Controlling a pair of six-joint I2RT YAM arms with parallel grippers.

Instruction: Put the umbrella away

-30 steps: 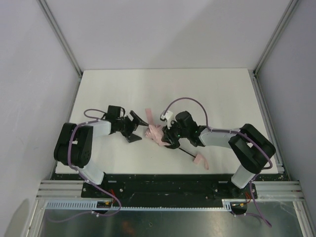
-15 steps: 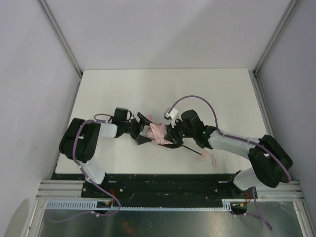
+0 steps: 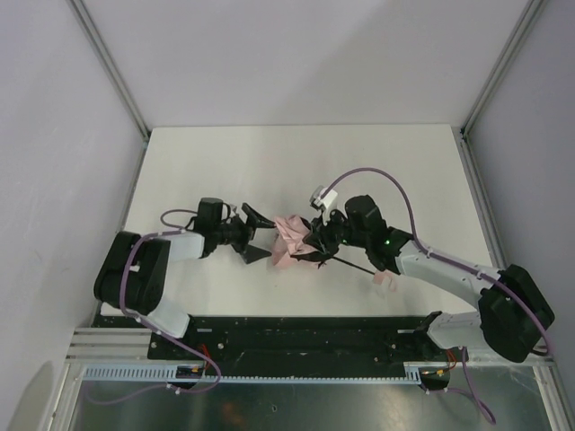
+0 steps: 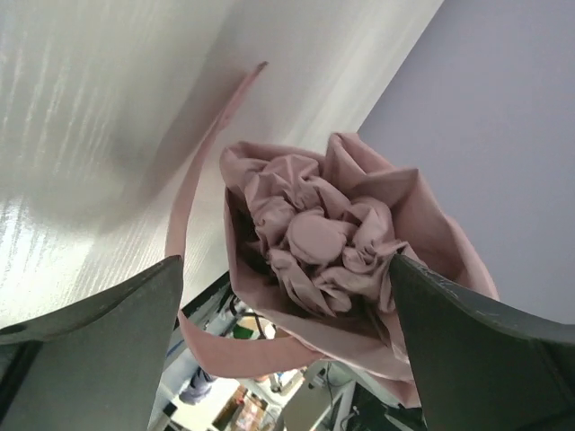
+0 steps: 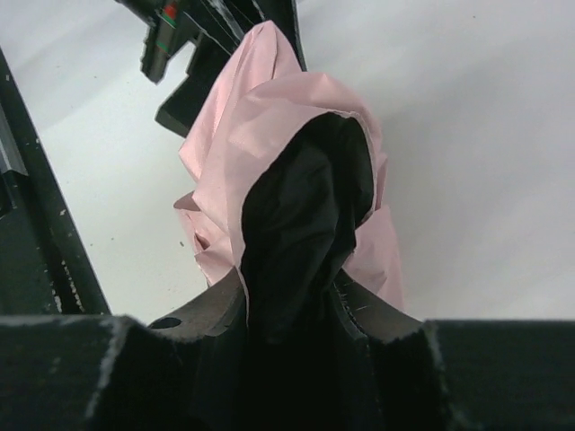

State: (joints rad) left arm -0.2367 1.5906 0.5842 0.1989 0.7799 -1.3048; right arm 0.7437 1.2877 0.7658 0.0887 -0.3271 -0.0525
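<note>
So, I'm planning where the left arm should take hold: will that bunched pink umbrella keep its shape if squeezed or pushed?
Probably not. The umbrella canopy sits in loose crumpled folds, so it should squash and shift under pressure. Its strap trails in a free curve and is likely floppy. Only the thin black shaft looks stiff enough to steer the whole thing.

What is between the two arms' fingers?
The umbrella: its bunched pink fabric, gripped by the right fingers, faces the open left fingers. The top view shows this best.
</note>
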